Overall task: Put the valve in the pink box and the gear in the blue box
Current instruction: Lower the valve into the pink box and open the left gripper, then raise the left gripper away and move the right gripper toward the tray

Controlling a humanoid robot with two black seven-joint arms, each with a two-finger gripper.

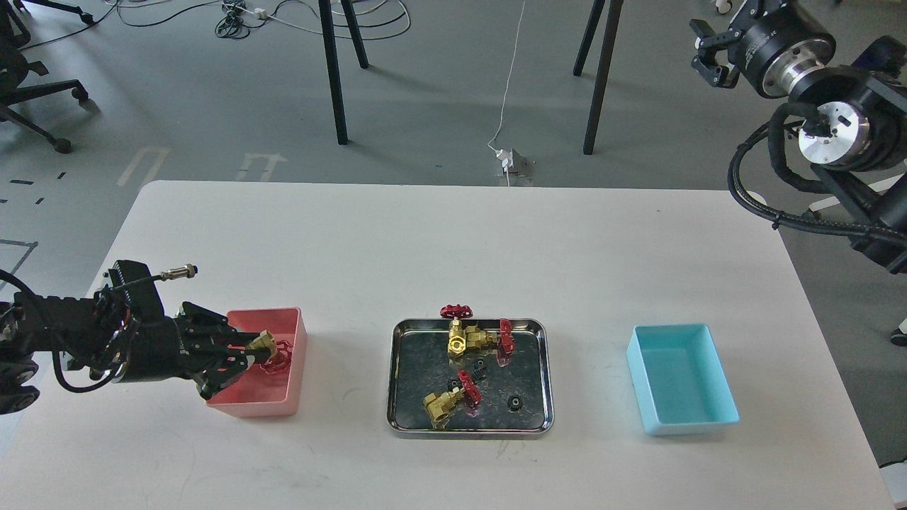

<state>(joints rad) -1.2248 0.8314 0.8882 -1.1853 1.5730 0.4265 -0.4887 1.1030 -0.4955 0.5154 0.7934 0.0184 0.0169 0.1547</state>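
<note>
From the head view, the left gripper [244,352] reaches in low over the pink box [292,372], its two fingers closed on a valve [269,350]; the brass body sits between the fingertips and the red handwheel hangs off the far side, inside the box walls. I cannot tell whether the valve already touches the box floor.

In the middle of the table [453,241] stands a steel tray [398,375] with more valves: one pair bunched at the far end [473,338], another lying on its side nearer me [446,404]. A few small black gears lie on the tray, some [480,367] just beside the valves, one apart toward the near right corner. The blue box [684,379] sits well to the right with nothing showing in it.

The right gripper [711,53] is up high, off beyond the table's far right corner; it is too small and dark to say how far its fingers are parted, and nothing shows in it.

The valve looks like solid metal, so stiff, fairly heavy for its size and not fragile. The brass body is probably the best hold; the round handwheel would likely turn or slip. A gear looks light and thin, lying flat on slick steel, so it probably wants a careful pinch across its toothed rim.
</note>
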